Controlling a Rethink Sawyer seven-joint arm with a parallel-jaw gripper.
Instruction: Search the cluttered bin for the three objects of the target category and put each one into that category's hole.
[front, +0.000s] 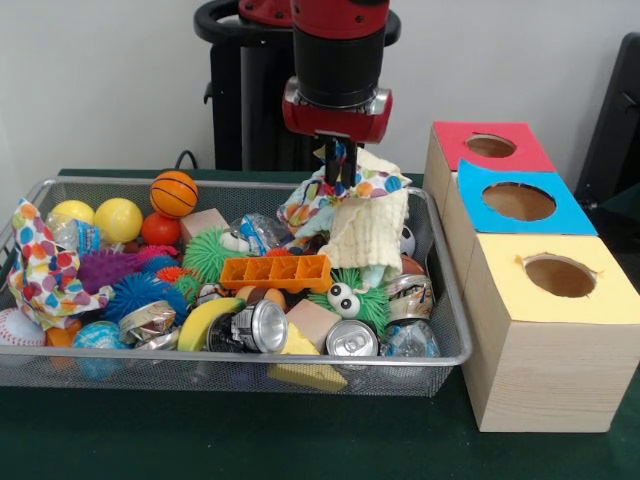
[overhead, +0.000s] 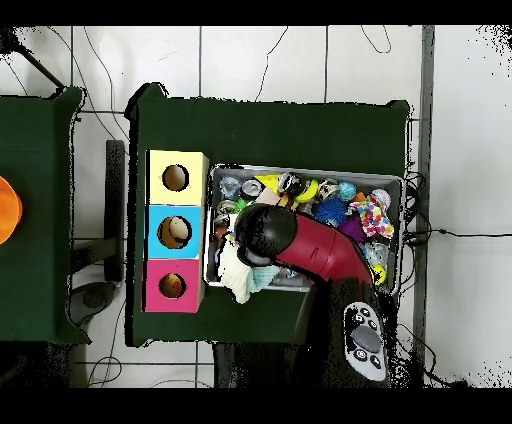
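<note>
Nearest you in the front view is the yellow-topped wooden box (front: 553, 330) standing on the green bench (front: 250, 440), and beside it the front rim of the wire mesh bin (front: 240, 362), where a yellow foam wedge (front: 305, 372), a silver drinks can (front: 352, 340) and a banana (front: 205, 322) lie against the mesh. Behind the yellow box stand the blue-topped box (front: 520, 205) and the red-topped box (front: 490, 147), each with a round hole in its lid. The gripper (front: 338, 172) hangs over the bin's far right part with its fingers closed on cloth: a cream waffle-weave cloth (front: 368, 232) and a spotted multicoloured cloth (front: 325, 198) hang bunched from it, lifted above the other clutter; you cannot tell from here whether both are truly pinched or one merely drapes over the other. A second spotted cloth (front: 45, 268) lies at the bin's left end, draped over the rim. From overhead the arm hides most of the grasp, but the pale cloth (overhead: 238, 281) shows at the bin's edge next to the three boxes. If cloth is the target category, you are in the middle of one pick, not yet over any hole. Something brownish seems to show inside the blue box's hole (overhead: 174, 232) from overhead, but what it is, and how many items are already posted, cannot be read. The bin remains crowded with balls, cans and toys.
</note>
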